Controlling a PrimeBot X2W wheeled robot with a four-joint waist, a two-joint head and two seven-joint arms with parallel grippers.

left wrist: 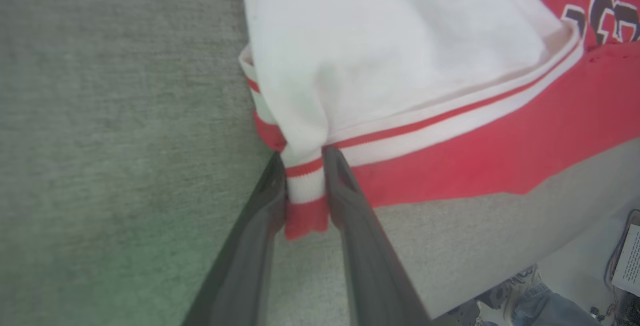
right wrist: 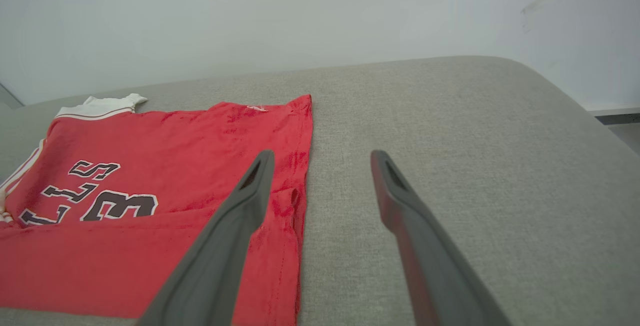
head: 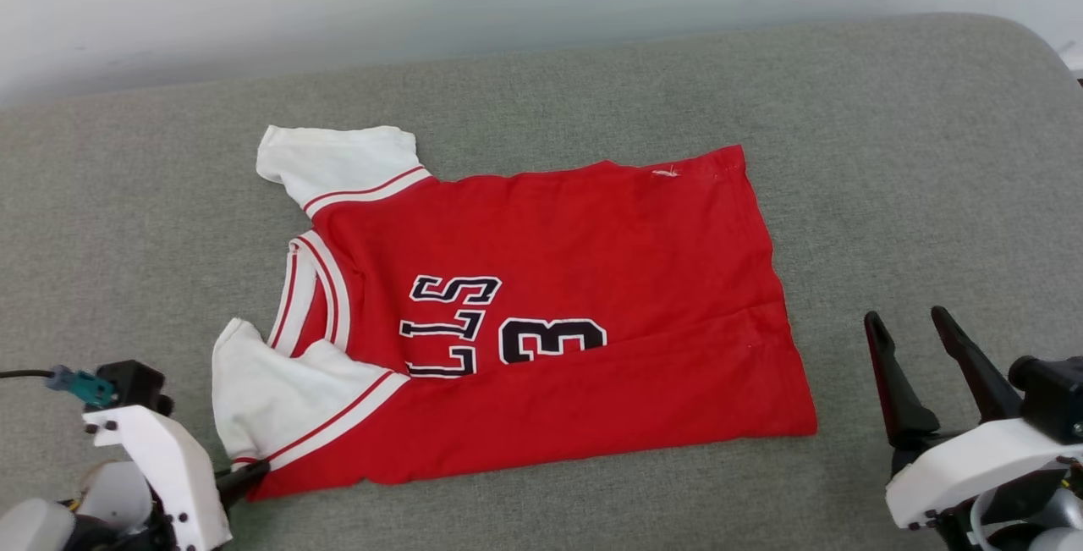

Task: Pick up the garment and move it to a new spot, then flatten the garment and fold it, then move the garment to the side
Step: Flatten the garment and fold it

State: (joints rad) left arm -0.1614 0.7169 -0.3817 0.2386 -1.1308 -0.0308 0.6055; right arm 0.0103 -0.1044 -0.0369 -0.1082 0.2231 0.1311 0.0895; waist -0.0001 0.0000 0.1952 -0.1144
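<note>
Left wrist view: left gripper (left wrist: 305, 156) has its jaws drawn narrow, pinching the striped cuff of the near sleeve (left wrist: 380, 50); a red-and-white tab of trim pokes back between the fingers. Right gripper (right wrist: 322, 155) stands with jaws wide and holds nothing. It hovers off the hem (head: 774, 280) end, near the garment's (head: 575, 229) near right corner, apparently not touching it. The garment lies flat on the grey couch (head: 914, 153), front up. Its long axis runs across the robot, with the collar (head: 315, 297) toward the robot's left and the hem toward its right. The far sleeve (head: 338, 157) is spread out. A strip along the near edge looks folded over onto the chest. Readable print, turned sideways: "LLS" (head: 448, 327) in black with white outline, and a "3" (head: 554, 339); the fold hides the rest. No brand label seen. A person's shoe (left wrist: 522, 283) shows off the couch edge. Judgement: fold in progress. The left arm already has its corner, and the right arm is the nearer one for the hem corner, a short reach to its left.
</note>
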